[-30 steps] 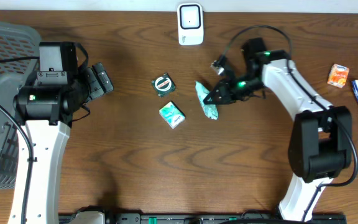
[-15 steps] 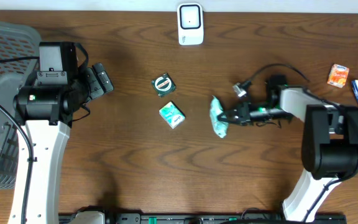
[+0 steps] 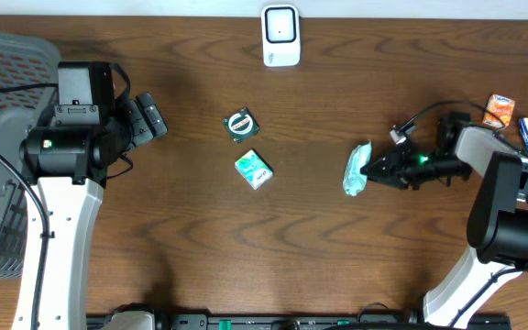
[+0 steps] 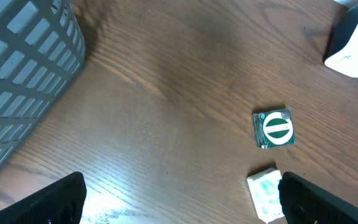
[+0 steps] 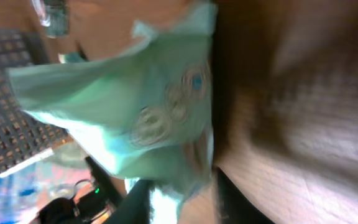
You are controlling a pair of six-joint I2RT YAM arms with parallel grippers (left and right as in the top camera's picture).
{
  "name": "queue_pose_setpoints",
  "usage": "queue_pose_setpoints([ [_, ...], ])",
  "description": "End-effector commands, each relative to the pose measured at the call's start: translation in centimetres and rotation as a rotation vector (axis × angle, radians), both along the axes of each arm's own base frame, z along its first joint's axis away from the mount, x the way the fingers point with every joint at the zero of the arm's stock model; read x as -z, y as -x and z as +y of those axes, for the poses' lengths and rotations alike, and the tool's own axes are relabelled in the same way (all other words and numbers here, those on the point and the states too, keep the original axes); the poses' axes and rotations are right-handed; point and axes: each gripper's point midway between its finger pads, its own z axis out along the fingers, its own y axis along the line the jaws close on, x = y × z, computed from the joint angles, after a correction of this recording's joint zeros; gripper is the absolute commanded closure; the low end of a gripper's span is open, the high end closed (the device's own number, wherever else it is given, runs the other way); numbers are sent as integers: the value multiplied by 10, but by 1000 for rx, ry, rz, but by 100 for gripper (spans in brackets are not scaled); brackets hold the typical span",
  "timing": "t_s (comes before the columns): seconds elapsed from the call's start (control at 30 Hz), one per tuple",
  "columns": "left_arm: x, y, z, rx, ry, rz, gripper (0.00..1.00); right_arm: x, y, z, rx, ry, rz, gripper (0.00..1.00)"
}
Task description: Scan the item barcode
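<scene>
Hanging low over the right half of the table [image 3: 246, 257], the right gripper [image 3: 374, 170] has its tips at the mint-green packet [image 3: 357, 170], well apart from the white scanner [image 3: 280, 35] at the far edge. The wrist view is blurred, but the jaws hold the packet up off the table. The left gripper [image 3: 147, 119] is spread wide and holds nothing, near the left edge. Risk: a loose hold lets the soft packet slip or fold, and crumpled film may hide the code from the scanner.

Right end effector [image 3: 370, 171] holding mint-green packet [image 3: 355, 174] up off the surface [image 3: 200, 238], well apart from scanner [image 3: 280, 35].
</scene>
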Motion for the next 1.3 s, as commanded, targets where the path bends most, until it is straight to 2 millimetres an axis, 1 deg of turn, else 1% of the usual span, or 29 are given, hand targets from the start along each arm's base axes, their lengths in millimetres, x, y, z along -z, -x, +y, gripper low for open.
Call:
queue_pose_setpoints([
  [0.0, 0, 0, 4, -8, -17, 0, 2, -2, -10, -24, -17, 166, 28, 85],
  [0.07, 0, 0, 4, -9, -17, 0, 2, 2, -7, -37, -46, 280, 61, 86],
  [0.1, 0, 0, 4, -8, -17, 0, 2, 6, -4, -47, -56, 353, 88, 85],
  [0.17, 0, 0, 4, -8, -17, 0, 3, 16, 6, -70, -51, 521, 162, 83],
  [0.2, 0, 0, 4, -9, -17, 0, 2, 18, 9, -79, -37, 579, 196, 82],
  [0.23, 0, 0, 4, -8, -17, 0, 2, 19, 11, -81, -29, 594, 209, 82],
  [0.33, 0, 0, 4, -9, -17, 0, 2, 15, 8, -70, -23, 519, 192, 77],
  [0.47, 0, 0, 4, -9, -17, 0, 2, 5, 1, -48, -49, 376, 130, 64],
  [0.5, 0, 0, 4, -9, -17, 0, 2, 2, 0, -42, -54, 343, 115, 59],
  [0.57, 0, 0, 4, -8, -17, 0, 2, 0, 0, -37, -63, 314, 103, 41],
  [0.67, 0, 0, 4, -8, -17, 0, 2, 2, 3, -32, -76, 299, 106, 32],
  [0.83, 0, 0, 4, -8, -17, 0, 2, 7, 10, -18, -107, 231, 75, 31],
  [0.93, 0, 0, 4, -9, -17, -1, 2, 15, 11, -12, -96, 195, 51, 34],
  [0.97, 0, 0, 4, -9, -17, 0, 2, 19, 12, -11, -88, 192, 50, 38],
  [1.03, 0, 0, 4, -9, -17, 0, 2, 28, 15, -10, -70, 194, 52, 51],
  [1.1, 0, 0, 4, -9, -17, 0, 2, 36, 15, -10, -47, 195, 44, 69],
  [1.17, 0, 0, 4, -9, -17, 0, 2, 37, 13, -5, -35, 161, 20, 91],
  [1.2, 0, 0, 4, -9, -17, 0, 2, 35, 11, -2, -31, 141, 9, 98],
  [1.27, 0, 0, 4, -9, -17, 0, 2, 28, 6, 5, -22, 81, -16, 99],
])
